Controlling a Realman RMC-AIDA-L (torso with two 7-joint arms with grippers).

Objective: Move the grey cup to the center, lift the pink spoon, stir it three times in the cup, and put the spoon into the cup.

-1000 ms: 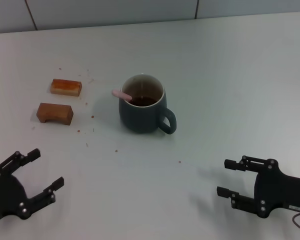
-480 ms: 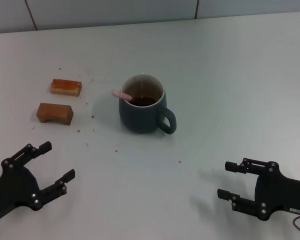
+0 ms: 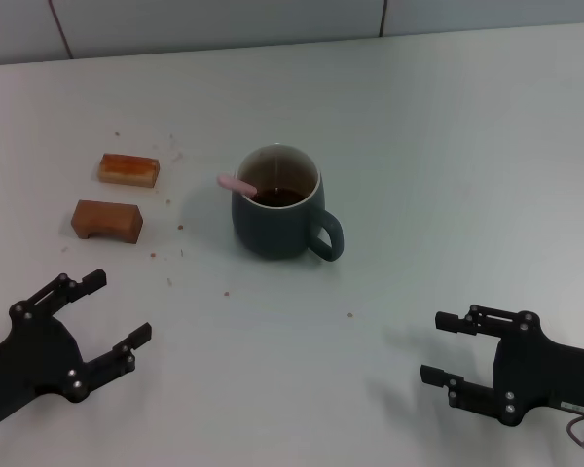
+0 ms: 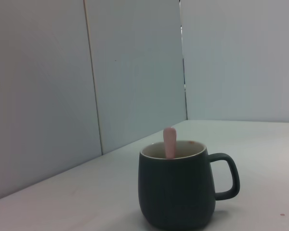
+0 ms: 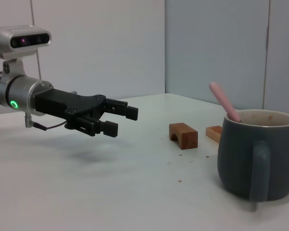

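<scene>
The grey cup [image 3: 277, 204] stands upright near the table's middle, its handle toward my right. The pink spoon [image 3: 237, 183] stands inside it, its handle leaning out over the rim on the left side. The cup [image 4: 178, 191] and spoon [image 4: 169, 142] also show in the left wrist view, and the cup [image 5: 257, 161] and spoon [image 5: 223, 101] in the right wrist view. My left gripper [image 3: 117, 310] is open and empty at the front left, well short of the cup. My right gripper [image 3: 434, 348] is open and empty at the front right.
Two brown wooden blocks [image 3: 129, 168] [image 3: 107, 220] lie left of the cup, with small crumbs scattered around them. The left gripper [image 5: 118, 120] shows in the right wrist view. A tiled wall [image 3: 224, 19] runs along the table's far edge.
My left gripper has moved forward and to the right, toward the cup. The right gripper, cup and spoon have stayed in place.
</scene>
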